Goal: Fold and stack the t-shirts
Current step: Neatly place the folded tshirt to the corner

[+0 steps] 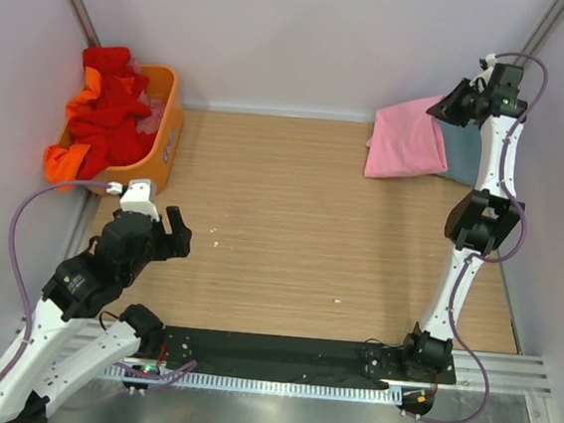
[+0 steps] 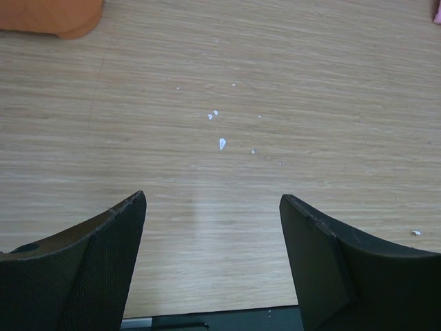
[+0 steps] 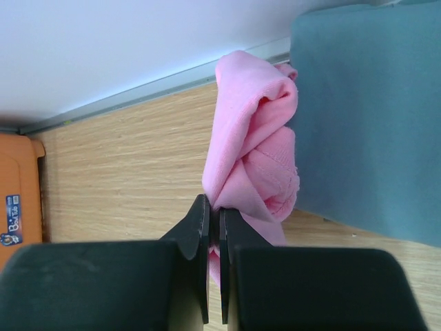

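One pink t-shirt (image 1: 403, 143) pinched by the right gripper (image 3: 214, 207)

The pink t-shirt is found at the far right corner of the table (image 1: 290, 232), close to the back wall. From above it is seen folded into a rough rectangle and held up partly in front of the grey-blue t-shirt (image 1: 459, 154), a strip of which shows along its right side. In the right wrist view the pink cloth is bunched into soft rolled folds. One fold is caught between the tips of the right gripper, whose jaws are pressed almost together on the fabric. The grey-blue t-shirt is spread flat just beside that bunch.

The left gripper (image 2: 212, 200) is held over the near left part of the table, well apart from the right one. Its jaws are set wide, above bare wood grain on which a few white specks (image 2: 222, 143) are scattered.

At the far left corner the orange basket (image 1: 170, 126) is placed beside the left wall. It is heaped with red t-shirts (image 1: 107, 105), and an orange t-shirt (image 1: 67, 163) is draped over its near end. How many red garments are in the heap cannot be told. A rounded corner of the basket is also caught at the top left of the left wrist view.
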Robot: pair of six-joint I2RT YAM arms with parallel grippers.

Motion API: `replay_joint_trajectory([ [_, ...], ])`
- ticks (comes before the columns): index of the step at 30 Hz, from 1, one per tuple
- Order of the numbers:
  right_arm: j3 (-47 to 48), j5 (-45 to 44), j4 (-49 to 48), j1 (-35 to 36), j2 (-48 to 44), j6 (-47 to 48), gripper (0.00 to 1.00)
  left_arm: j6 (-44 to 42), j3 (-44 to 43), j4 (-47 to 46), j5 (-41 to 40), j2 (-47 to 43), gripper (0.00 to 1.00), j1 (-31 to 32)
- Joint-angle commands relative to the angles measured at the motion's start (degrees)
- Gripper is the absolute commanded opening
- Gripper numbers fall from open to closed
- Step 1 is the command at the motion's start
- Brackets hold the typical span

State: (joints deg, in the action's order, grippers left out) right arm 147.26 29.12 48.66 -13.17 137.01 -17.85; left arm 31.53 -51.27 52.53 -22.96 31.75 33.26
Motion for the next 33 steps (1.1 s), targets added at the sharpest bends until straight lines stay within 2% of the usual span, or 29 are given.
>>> replay_joint_trajectory([
  [1,3.55,3.21,-4.27,-0.54,-1.04,-0.61,0.01,0.73,0.11,-2.26,-0.59,0.42,0.79,-0.21],
  [13,6.37,13.14,-17.90,-4.49,-2.54,-10.54,0.01,0.82,-0.06,-2.08,-0.86,1.74,0.77,-0.38],
  [33,1.71,14.29,-18.95,-12.14,3.17,-10.81,0.01,0.73,-0.15,-2.00,-0.42,3.94,0.77,-0.47],
])
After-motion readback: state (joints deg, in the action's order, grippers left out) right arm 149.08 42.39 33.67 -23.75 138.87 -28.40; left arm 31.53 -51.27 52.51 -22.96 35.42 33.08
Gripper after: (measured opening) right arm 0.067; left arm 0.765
